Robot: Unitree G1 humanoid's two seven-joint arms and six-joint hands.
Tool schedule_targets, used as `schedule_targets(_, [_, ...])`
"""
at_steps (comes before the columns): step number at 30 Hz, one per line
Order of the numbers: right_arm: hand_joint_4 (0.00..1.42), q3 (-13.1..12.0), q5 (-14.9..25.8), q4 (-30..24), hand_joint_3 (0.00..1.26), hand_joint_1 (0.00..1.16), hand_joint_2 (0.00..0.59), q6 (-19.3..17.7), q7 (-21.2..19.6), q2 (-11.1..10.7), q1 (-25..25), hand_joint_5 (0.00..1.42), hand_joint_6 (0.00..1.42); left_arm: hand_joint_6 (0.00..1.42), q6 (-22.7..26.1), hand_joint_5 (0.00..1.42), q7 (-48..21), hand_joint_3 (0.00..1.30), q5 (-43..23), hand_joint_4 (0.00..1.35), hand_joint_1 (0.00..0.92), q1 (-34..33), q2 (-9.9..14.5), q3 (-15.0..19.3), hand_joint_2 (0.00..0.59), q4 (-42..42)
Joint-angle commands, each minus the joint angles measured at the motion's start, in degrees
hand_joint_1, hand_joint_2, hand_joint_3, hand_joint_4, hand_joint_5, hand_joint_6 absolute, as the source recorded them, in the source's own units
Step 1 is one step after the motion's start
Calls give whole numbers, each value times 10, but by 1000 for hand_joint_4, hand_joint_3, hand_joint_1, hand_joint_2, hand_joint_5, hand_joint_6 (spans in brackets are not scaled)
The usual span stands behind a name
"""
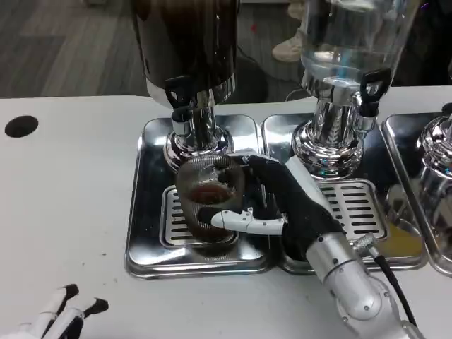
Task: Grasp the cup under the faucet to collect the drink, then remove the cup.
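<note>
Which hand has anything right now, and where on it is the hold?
The right hand holds the clear cup by its side wall, fingers wrapped round it on the drip tray under the dark dispenser's faucet. The left hand holds nothing.

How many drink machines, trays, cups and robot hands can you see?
Drink machines: 3 (dark one, clear one, one at the edge)
Trays: 3
Cups: 1
Hands: 2 (right hand, left hand)
Total: 9

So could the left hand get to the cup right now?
Probably not easily. The left hand waits low at the table's near edge, well apart from the cup, and the right hand already wraps its fingers round the cup.
</note>
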Motion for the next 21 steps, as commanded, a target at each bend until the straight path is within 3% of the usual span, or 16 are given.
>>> schedule_targets(1, [413, -6, 7, -41, 404, 698, 93, 6, 4, -3, 9, 373, 179, 415, -4, 180, -10, 291, 7, 109, 0, -2, 3, -3, 71, 4])
schedule_targets(21, [413, -22, 28, -175, 418, 693, 90, 25, 51, -42, 85, 375, 179, 416, 1, 191, -28, 291, 22, 109, 0, -27, 6, -22, 72, 11])
